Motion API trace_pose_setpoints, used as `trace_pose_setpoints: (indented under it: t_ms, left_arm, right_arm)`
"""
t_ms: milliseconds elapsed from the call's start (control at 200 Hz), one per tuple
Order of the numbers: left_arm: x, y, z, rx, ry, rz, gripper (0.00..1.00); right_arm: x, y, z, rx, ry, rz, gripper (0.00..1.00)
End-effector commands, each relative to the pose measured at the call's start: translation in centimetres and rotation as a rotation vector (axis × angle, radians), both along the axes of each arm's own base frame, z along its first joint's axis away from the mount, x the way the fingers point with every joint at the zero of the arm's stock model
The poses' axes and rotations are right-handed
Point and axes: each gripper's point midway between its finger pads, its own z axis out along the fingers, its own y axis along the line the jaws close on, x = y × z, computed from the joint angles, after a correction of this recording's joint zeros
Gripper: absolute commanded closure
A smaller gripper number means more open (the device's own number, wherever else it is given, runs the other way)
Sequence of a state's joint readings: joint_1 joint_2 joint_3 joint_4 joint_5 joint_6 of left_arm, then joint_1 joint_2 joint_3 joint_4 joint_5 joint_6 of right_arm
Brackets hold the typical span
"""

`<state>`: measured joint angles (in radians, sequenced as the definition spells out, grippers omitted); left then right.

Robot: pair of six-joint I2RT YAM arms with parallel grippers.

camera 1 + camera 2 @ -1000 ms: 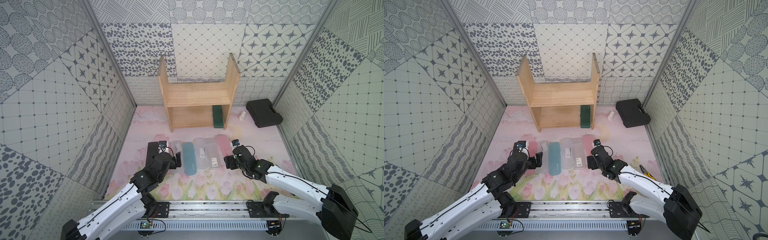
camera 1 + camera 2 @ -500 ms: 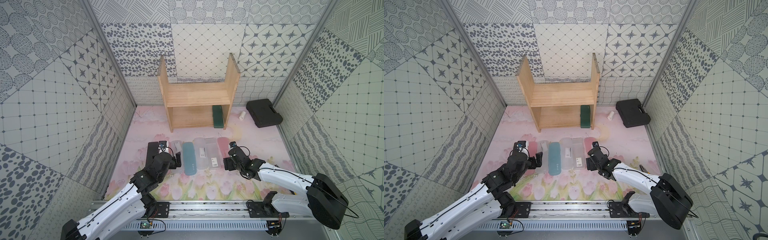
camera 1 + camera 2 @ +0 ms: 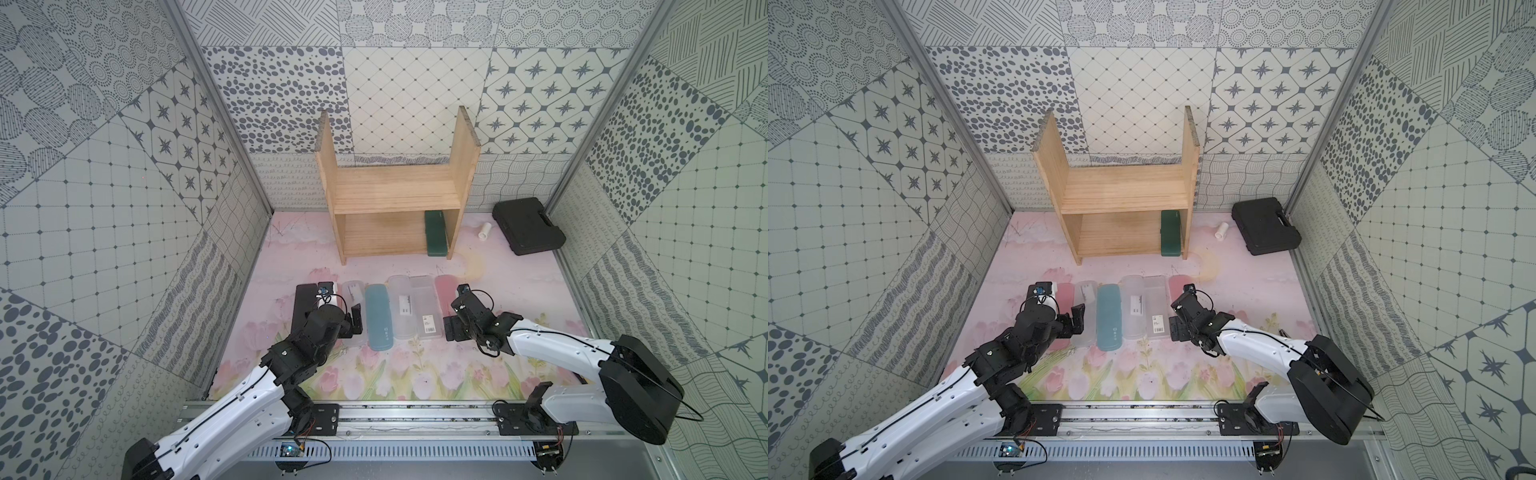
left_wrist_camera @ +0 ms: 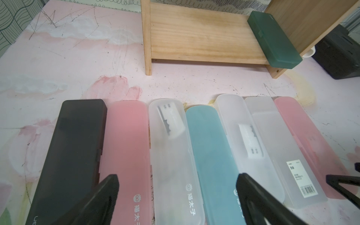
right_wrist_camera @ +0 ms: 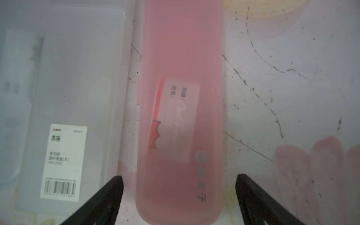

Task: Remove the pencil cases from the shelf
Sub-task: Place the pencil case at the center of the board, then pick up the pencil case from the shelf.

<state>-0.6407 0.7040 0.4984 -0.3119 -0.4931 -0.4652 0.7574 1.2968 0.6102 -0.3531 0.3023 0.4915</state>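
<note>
Right wrist view has a frosted pink pencil case (image 5: 179,116), a name card showing through it, flat on the mat (image 5: 292,97); the right claw (image 5: 178,176) straddles its near end, fingers spread and off it, arm stretched low. A dark green case (image 3: 436,232) lies on the bottom board of the shelf (image 3: 395,195); the left claw (image 4: 177,175) gapes empty

Robot lab test cell — patterned panel walls (image 3: 104,208), aluminium base rail (image 3: 415,419), printed floral mat (image 3: 395,374)
</note>
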Motion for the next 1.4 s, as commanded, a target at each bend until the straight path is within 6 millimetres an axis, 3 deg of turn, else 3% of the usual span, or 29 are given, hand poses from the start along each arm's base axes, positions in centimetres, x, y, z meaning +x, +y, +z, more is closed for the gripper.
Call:
trace_pose_setpoints:
  t_ms: [0, 220, 630, 885, 1145, 1396]
  left_arm:
    - [0.7, -0.4, 0.7, 0.01, -0.038, -0.016, 0.01]
    - [0.6, -2.5, 0.3, -0.005, -0.062, -0.145, 0.01]
    - [-0.3, -1.3, 1.5, -0.03, -0.093, -0.114, 0.01]
    - [-0.5, -1.2, 1.9, -0.053, -0.099, -0.106, 0.01]
    - [-0.5, -1.2, 1.9, -0.053, -0.097, -0.104, 0.01]
    - [-0.4, -1.3, 1.7, -0.047, -0.09, -0.105, 0.01]
  right_arm:
    - [1.4, 0.4, 3.6, 0.046, -0.093, -0.033, 0.02]
    - [4.0, 1.8, 7.3, 0.057, -0.179, -0.008, 0.02]
    - [9.3, 4.7, 11.3, 0.207, -0.278, 0.007, 0.02]
    - [13.8, 6.3, 10.5, 0.252, -0.244, -0.028, 0.03]
    - [18.3, 5.7, 9.2, 0.124, -0.295, -0.122, 0.03]
    - [21.1, 6.9, 8.1, 0.088, -0.333, -0.105, 0.05]
